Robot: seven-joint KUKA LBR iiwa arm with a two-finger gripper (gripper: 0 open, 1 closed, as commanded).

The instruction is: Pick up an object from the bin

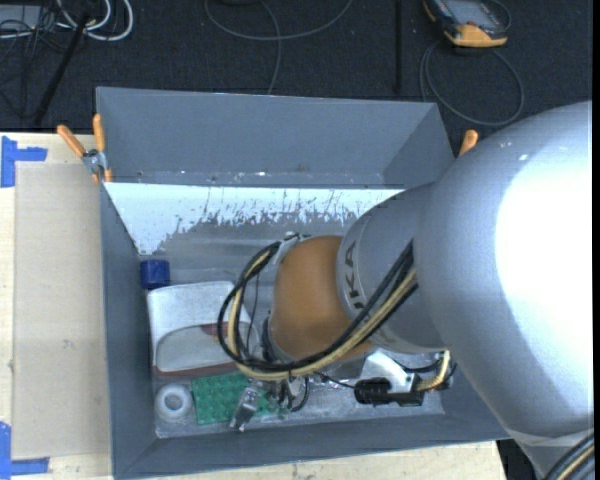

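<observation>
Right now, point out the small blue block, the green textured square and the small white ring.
small blue block [155, 272], camera view, top face.
green textured square [211, 398], camera view, bare left half.
small white ring [164, 402], camera view, left rim.

Blocked over right half of bin [125, 318] by arm [500, 288]. Middle taken by orange wrist cover [305, 303] and looped cables [242, 318]. Crowded at left front: blue piece [155, 271], white block [188, 300], pale shoe-shaped thing [185, 348], white ring [173, 400], green flat piece [212, 396], packed touching or just beside each other. White-and-black piece [385, 378] at right front, under arm. Open along back wall [270, 138] over bare floor [240, 238]. Narrow bare strip at front, between green flat piece and white-and-black piece.
</observation>
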